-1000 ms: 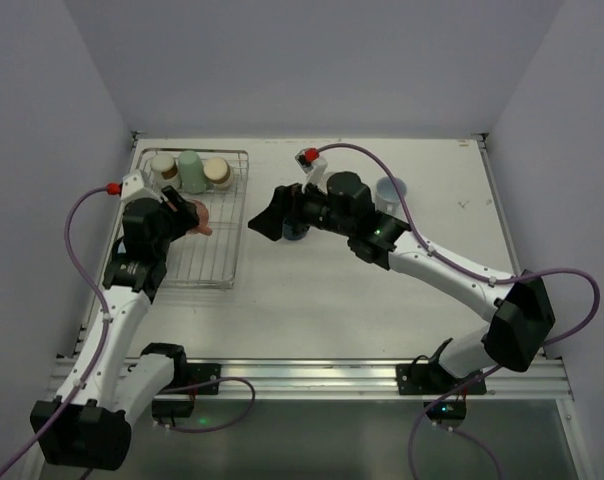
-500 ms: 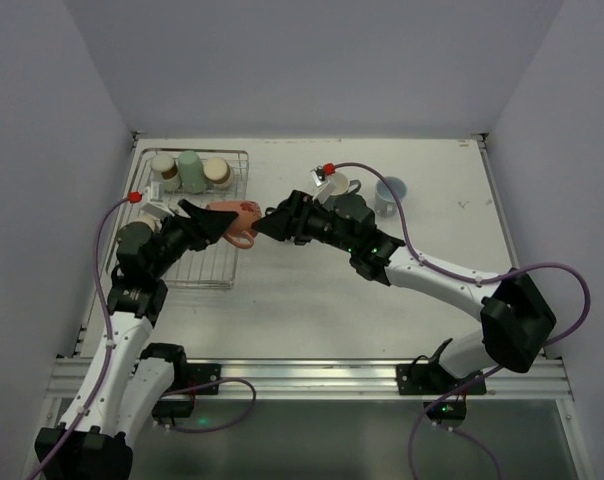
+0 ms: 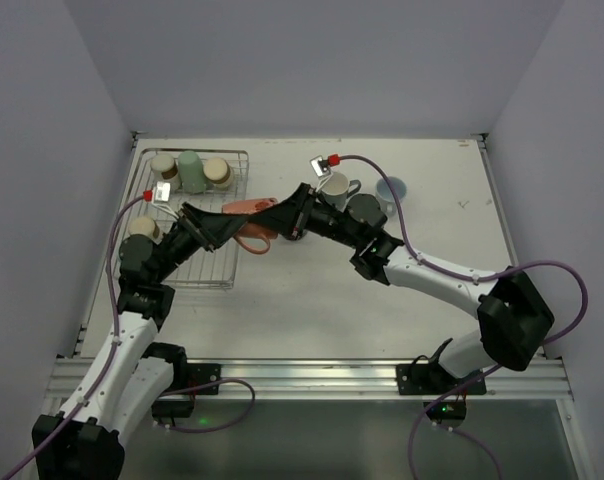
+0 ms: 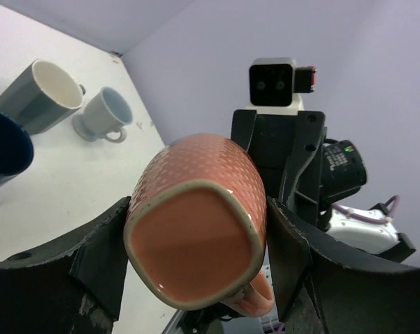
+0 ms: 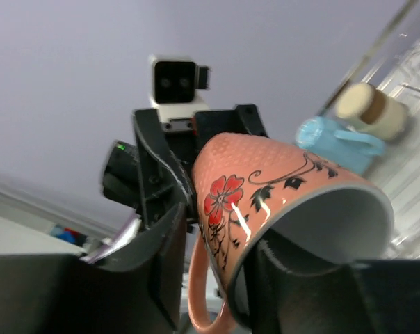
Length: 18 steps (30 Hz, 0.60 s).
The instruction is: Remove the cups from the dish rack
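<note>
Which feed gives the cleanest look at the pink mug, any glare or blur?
Left wrist: salmon mug base sharp, no glare. Right wrist: mug sharp with small white glints on its glaze; rack cups behind blurred. Top external: evenly lit, mug small.

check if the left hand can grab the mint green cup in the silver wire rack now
Probably not: the left hand is shut on the salmon-pink mug, so the mint green cup in the silver wire rack must wait.

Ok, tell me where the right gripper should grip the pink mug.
Best grip the pink mug at its rim wall from the mouth end, one finger inside, one outside by the handle. Its mouth faces the right gripper, and the left gripper clamps the base sides.
</note>
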{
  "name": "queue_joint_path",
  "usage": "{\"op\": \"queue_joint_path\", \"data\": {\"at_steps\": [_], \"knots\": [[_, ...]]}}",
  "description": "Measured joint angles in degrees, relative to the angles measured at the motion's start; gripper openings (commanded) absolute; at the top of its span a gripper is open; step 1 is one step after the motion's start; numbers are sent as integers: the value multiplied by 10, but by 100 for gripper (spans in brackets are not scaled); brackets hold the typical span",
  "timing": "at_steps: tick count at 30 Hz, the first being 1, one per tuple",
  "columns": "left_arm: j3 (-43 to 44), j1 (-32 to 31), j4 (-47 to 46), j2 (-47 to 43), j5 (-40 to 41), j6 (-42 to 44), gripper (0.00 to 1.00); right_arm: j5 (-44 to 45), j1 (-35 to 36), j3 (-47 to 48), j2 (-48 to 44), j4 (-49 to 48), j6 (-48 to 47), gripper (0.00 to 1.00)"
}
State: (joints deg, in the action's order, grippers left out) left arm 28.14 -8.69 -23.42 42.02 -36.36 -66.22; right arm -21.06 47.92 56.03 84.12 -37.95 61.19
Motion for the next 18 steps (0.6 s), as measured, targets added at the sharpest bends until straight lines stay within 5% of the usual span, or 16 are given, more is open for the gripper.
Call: {"op": "queue_joint_path", "data": {"at_steps": [1,4,7,18], "knots": [[0,-3,-14,1,1,-8,29,-11,-2,-2,2,-22,13,28],[0,-10,-48,5,2,-37,75,-40,-10,-14,11,-100,63,15],[2,-16,-54,6,1,-43,97,-49,-14,-39,8,-161,93,7],[24,-20,-30,-2,16,9,100,-61,-37,-97,-41,-157,87,0]]}}
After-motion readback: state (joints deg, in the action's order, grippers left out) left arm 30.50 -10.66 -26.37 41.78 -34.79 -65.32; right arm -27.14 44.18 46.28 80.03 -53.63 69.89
